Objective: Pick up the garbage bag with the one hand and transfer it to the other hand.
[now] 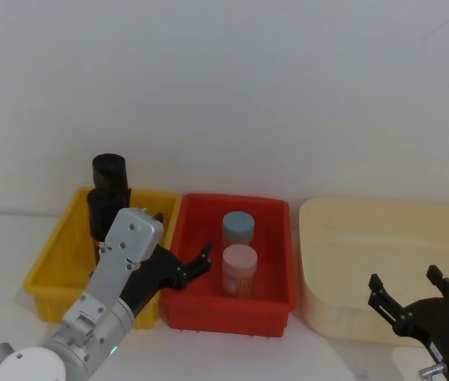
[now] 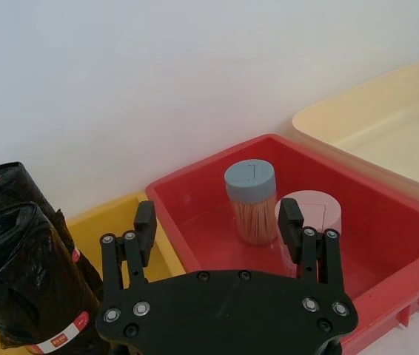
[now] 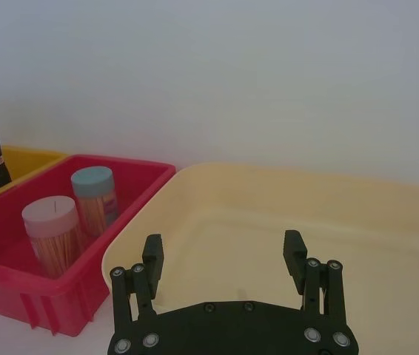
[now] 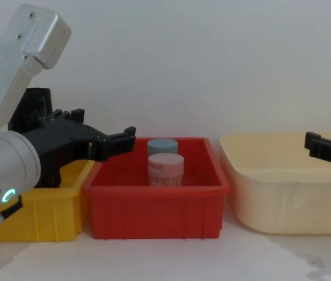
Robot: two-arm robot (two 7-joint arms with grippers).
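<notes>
Tall black crinkly plastic garbage bag roll (image 1: 109,171) is standing upright in the yellow plastic bin (image 1: 50,274), touching a second black roll (image 1: 100,210). The green-lit left two-finger gripper (image 1: 182,236) is hovering just beside them, fingers spread wide and holding nothing, pointing over the red plastic bin (image 1: 276,305). The right two-finger gripper (image 1: 404,279) is hanging wide open, empty, by the cream tub (image 1: 343,238). Risk: the wide jaws catching both rolls, or toppling them.

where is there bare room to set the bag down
The cream plastic tub is bare inside. The red plastic bin has free strips beside its blue-lidded jar and pink-lidded jar. Crowded: the yellow plastic bin, with the black garbage bag rolls and the left pincer above its edge.
</notes>
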